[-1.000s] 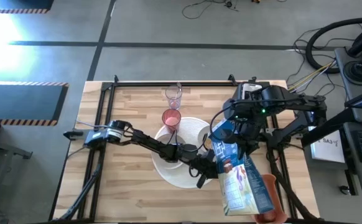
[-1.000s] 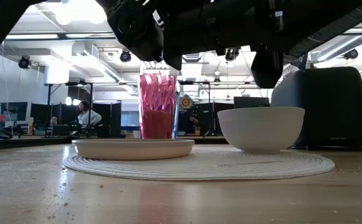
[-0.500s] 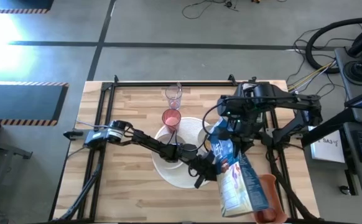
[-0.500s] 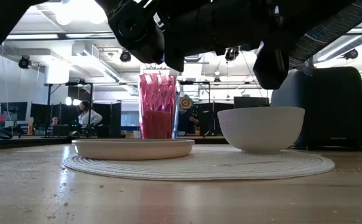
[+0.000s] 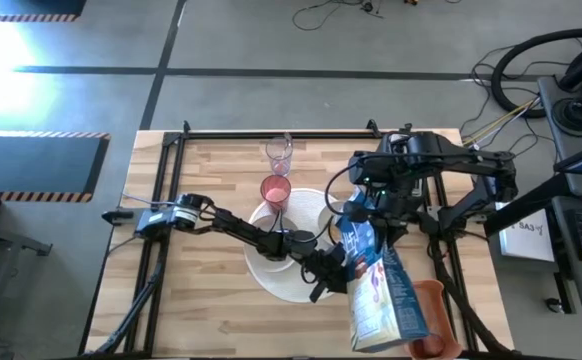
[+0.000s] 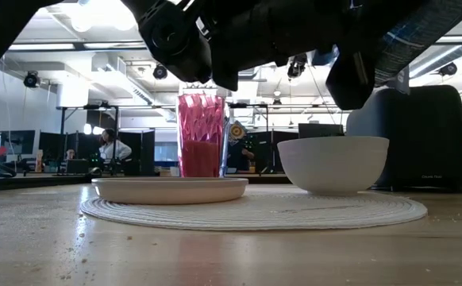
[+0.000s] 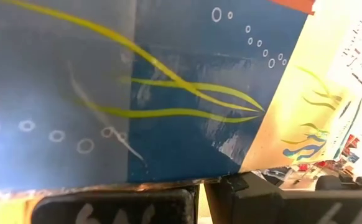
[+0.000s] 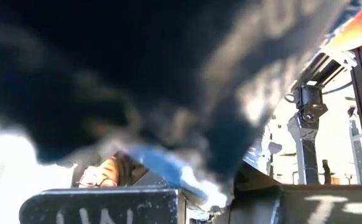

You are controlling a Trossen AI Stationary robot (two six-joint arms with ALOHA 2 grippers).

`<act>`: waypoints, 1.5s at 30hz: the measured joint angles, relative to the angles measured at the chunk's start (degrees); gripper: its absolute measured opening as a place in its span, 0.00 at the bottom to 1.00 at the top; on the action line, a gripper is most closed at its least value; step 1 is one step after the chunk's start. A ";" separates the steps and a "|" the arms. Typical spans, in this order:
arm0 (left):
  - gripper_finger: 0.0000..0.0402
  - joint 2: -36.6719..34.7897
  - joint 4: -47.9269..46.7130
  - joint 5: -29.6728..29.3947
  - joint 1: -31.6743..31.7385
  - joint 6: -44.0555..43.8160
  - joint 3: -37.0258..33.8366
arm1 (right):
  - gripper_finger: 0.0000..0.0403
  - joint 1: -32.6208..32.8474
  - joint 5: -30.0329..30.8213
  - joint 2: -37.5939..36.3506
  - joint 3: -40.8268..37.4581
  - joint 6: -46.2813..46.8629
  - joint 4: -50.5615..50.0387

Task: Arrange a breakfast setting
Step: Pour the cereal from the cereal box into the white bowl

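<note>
A blue and cream cereal box (image 5: 381, 290) slants over the table's near right part. My right gripper (image 5: 357, 212) is shut on its blue top end. My left gripper (image 5: 323, 278) is shut beside the box's left side, over the large white round placemat (image 5: 276, 275). A smaller pale plate (image 6: 170, 189) and a small white bowl (image 6: 333, 163) rest on that round placemat. The pink tumbler (image 5: 275, 190) and the clear glass (image 5: 279, 155) stand behind it. Spoon, toast and fruit are out of sight. My left gripper's shut fingertips (image 7: 112, 204) lie against the box's blue face (image 7: 168, 143), coming level from the table's left. Whether they pinch any part of it, I cannot tell. My right gripper pinches a blue piece at the box's top end (image 8: 168, 171) between its two fingers, from above. The box slants down from it toward the near edge, its broad face up, above the table.
The black toaster (image 6: 417, 139) stands at the far right, under my right arm. The orange-red tray (image 5: 436, 318) lies at the near right corner, partly under the box's lower end. Bare wood (image 5: 206, 310) lies at the near left.
My right gripper has gone a little toward the table's left edge with the box's top end. The box's lower end has swung slightly left with it.
</note>
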 joint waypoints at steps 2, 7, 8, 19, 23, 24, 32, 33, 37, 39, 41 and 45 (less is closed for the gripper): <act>0.00 0.00 -0.13 0.98 -0.02 -0.58 0.45 | 0.04 -0.21 -0.53 0.55 0.00 -0.95 -0.05; 0.00 0.00 -0.11 1.31 0.02 -1.10 0.48 | 0.04 -1.29 -2.51 1.96 0.00 -2.98 -0.18; 0.00 0.00 -0.28 1.31 0.07 -1.32 0.48 | 0.04 -1.54 -2.57 2.32 0.00 -3.58 -0.21; 0.00 0.00 -0.35 2.32 0.82 -3.14 0.26 | 0.04 -5.28 -1.09 3.97 -0.04 -13.06 0.03; 0.00 0.00 -0.37 2.30 1.03 -3.65 0.26 | 0.04 -6.31 0.93 3.91 -0.06 -16.87 -0.01; 0.00 0.00 -0.34 2.28 1.13 -3.63 0.26 | 0.04 -6.47 1.14 3.91 -0.04 -17.23 -0.01; 0.00 0.00 -0.04 2.95 1.88 -3.19 -0.07 | 0.04 -6.49 2.19 3.27 -0.09 -16.87 0.00; 0.00 0.00 -0.02 2.97 1.92 -3.07 -0.07 | 0.04 -6.49 2.35 3.22 -0.09 -16.86 0.00; 0.00 0.00 0.07 2.99 1.92 -3.03 -0.07 | 0.04 -6.49 2.42 3.14 -0.09 -16.88 -0.02; 0.00 0.00 0.11 2.99 1.92 -3.05 -0.07 | 0.04 -6.47 2.41 3.14 -0.09 -16.87 -0.02; 0.00 0.00 0.16 2.99 1.92 -3.08 -0.07 | 0.04 -6.47 2.41 3.14 -0.09 -17.04 -0.04; 0.00 0.00 0.14 2.99 1.99 -3.06 -0.07 | 0.04 -6.47 2.56 3.14 -0.09 -17.28 -0.06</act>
